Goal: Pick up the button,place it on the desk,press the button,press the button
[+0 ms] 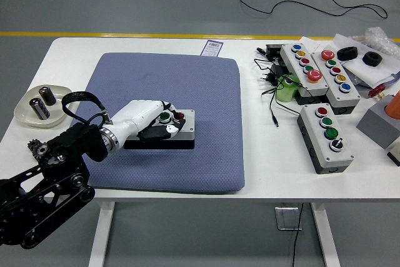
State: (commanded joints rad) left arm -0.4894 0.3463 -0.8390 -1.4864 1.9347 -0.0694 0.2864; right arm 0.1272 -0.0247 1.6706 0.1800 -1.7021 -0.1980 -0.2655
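A small grey button box (185, 128) with a green and a red button lies on the blue mat (165, 98), near its middle front. My left hand (164, 123), white with black pads, rests over the box's left part, fingers reaching past the uncovered green button (165, 117). The red button (179, 117) shows at the fingertips. The box's left half is partly hidden under the hand. My right hand is out of view.
A white dish (28, 109) with two dark cylinders sits at the left. Several button boxes (325, 136), cables (272, 89) and a green object (287, 89) crowd the right side. A grey block (378, 123) is at the right edge.
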